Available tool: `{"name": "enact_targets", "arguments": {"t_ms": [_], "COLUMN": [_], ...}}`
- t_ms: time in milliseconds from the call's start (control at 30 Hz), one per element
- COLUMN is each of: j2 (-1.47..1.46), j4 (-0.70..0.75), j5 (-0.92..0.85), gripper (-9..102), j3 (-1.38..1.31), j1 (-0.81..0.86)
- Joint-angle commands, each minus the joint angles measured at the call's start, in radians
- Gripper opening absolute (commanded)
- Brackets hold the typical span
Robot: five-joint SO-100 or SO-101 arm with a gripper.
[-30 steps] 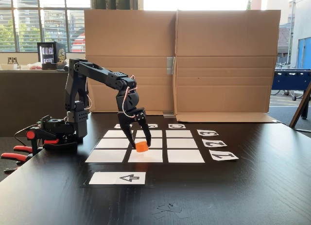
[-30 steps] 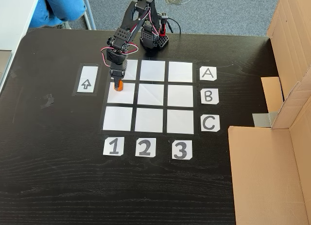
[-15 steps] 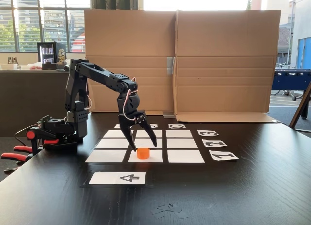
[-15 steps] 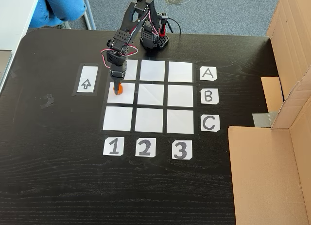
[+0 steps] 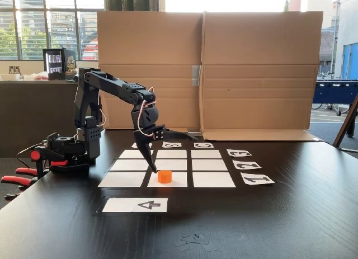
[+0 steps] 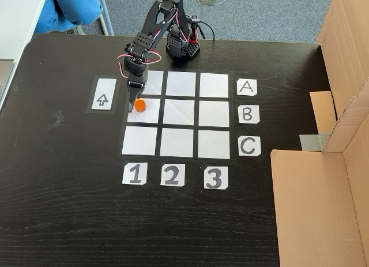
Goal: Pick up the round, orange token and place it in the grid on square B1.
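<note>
Hand [image 5: 168, 154] is seen spread wide and empty, one fingertip down just beside the token [image 5: 164, 177], which is set upright on square B1 [image 6: 151, 111], the cell nearest the arrow card [image 6: 102, 100].

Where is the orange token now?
In a fixed view from above, the token lies on square B1, the grid's left column, beside the open gripper.

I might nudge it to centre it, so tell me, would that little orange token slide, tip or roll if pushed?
The token is a short, wide cylinder lying flat on square B1, so it would probably slide, not tip. It looks like small rigid plastic, likely light. On its side it could roll. The open gripper is not holding it.
</note>
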Motion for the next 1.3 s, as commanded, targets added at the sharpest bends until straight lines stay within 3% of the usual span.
{"name": "enact_targets", "arguments": {"t_ms": [0, 133, 333, 567, 800, 933, 1033, 1267], "j2": [0.112, 0.232, 0.445, 0.676, 0.879, 0.976, 1.052, 1.206], "j4": [-0.018, -0.044, -0.115, -0.216, -0.304, -0.308, -0.308, -0.314], "j5": [0.005, 0.006, 0.006, 0.011, 0.086, 0.146, 0.199, 0.256], "gripper": [89, 97, 97, 96, 94, 82, 66, 9], "j3": [0.021, 0.077, 0.101, 0.087, 0.095, 0.127, 0.183, 0.42], "j1": [0.005, 0.015, 0.123, 0.35, 0.68, 0.865, 0.986, 1.144]}}
